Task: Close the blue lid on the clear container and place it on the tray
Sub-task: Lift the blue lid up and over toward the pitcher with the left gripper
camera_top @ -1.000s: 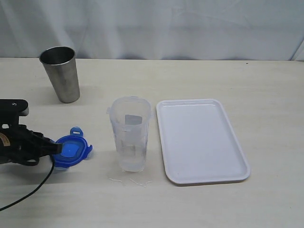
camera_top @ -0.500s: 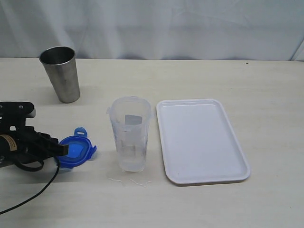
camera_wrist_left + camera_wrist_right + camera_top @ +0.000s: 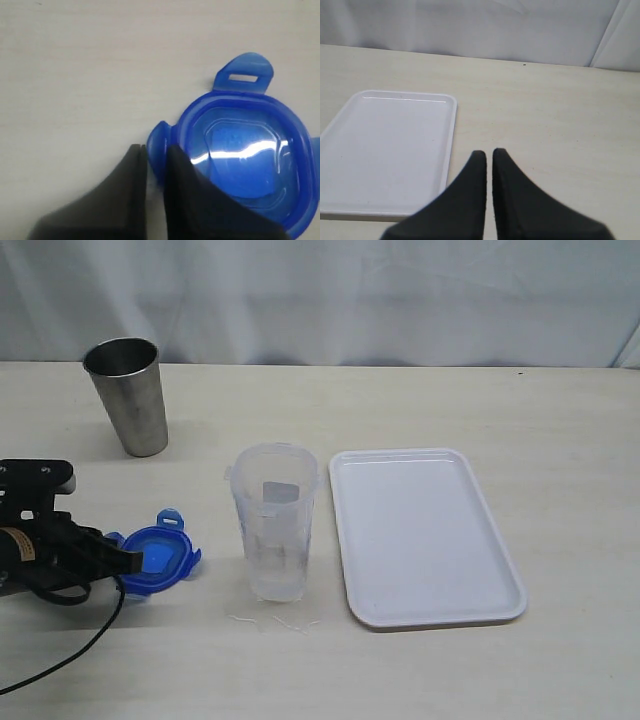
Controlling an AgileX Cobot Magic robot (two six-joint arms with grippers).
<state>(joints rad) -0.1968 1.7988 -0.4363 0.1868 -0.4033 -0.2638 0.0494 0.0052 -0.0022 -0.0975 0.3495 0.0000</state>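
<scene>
The blue lid (image 3: 157,557) lies flat on the table, left of the clear container (image 3: 275,525), which stands upright and uncovered. My left gripper (image 3: 127,561) comes at the lid from the left. In the left wrist view its two fingers straddle one side flap of the blue lid (image 3: 245,160), and the left gripper (image 3: 156,148) is still closing on the lid's edge. The white tray (image 3: 425,540) lies right of the container with nothing on it. My right gripper (image 3: 489,152) is shut and holds nothing, hovering over bare table beside the tray (image 3: 385,150). It is out of the exterior view.
A steel cup (image 3: 128,395) stands upright at the back left, behind my left arm. A black cable (image 3: 70,655) trails from the left arm toward the front edge. A white curtain closes off the back of the table.
My left gripper slid a little to the right against the lid and its fingers narrowed onto the lid's side flap. The lid shifted slightly right. Container and tray have not moved.
</scene>
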